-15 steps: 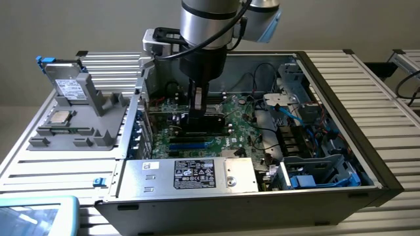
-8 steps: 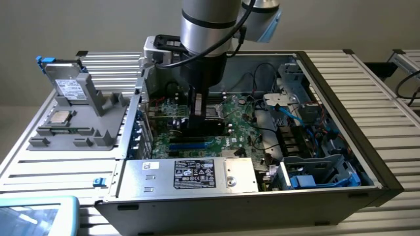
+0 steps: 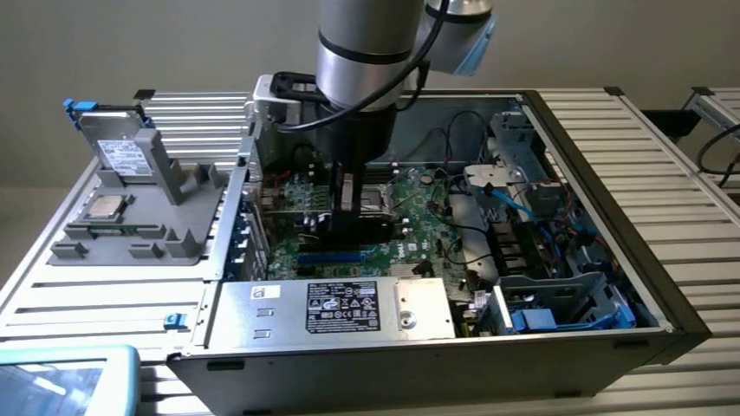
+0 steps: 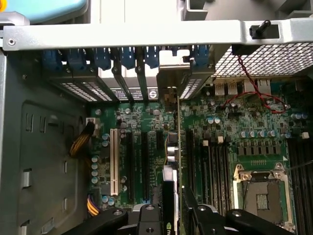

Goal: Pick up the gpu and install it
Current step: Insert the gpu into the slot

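Note:
The gpu (image 4: 172, 147) stands on edge over the black expansion slots of the green motherboard (image 4: 220, 132), inside the open computer case (image 3: 578, 113). Its silver end bracket (image 4: 171, 73) sits at the case's rear slot openings. My gripper (image 4: 173, 215) is shut on the card, with one black finger (image 4: 146, 218) on each side of it. In the exterior view the arm reaches straight down into the case, and the gripper (image 3: 347, 204) holds the card's black cooler block (image 3: 359, 232) low against the motherboard (image 3: 422, 230).
A silver power supply (image 3: 347, 308) with a label fills the case's near side. Blue cables (image 3: 515, 204) and a drive cage (image 3: 567, 303) lie at the exterior view's right. A grey fixture (image 3: 173, 199) at its left holds a silver drive (image 3: 121, 152) and small parts.

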`<action>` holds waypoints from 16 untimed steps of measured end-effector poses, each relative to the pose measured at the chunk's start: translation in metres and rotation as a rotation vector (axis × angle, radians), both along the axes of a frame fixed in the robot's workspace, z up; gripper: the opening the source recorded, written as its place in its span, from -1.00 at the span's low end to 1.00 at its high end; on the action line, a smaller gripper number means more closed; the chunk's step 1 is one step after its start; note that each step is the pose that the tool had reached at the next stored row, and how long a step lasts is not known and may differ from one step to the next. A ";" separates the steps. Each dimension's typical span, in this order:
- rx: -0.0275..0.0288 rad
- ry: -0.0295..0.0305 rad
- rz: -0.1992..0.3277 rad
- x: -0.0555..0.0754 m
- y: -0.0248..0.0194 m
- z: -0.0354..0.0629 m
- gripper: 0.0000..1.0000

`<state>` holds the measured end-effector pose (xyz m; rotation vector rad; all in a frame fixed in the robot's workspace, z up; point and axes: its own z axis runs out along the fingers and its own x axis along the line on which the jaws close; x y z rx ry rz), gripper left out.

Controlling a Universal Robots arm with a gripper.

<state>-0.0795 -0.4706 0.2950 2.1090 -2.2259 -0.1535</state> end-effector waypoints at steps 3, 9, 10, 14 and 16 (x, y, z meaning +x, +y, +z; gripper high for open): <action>0.0000 0.0000 0.000 0.000 -0.0001 -0.0056 -0.44; -0.0007 0.0000 0.000 -0.001 -0.0002 -0.0099 -0.44; -0.0007 0.0000 0.000 -0.002 -0.0001 -0.0108 -0.44; -0.0014 0.0001 0.000 -0.004 -0.0002 -0.0137 -0.44; -0.0028 0.0000 0.000 -0.004 0.0004 -0.0139 -0.44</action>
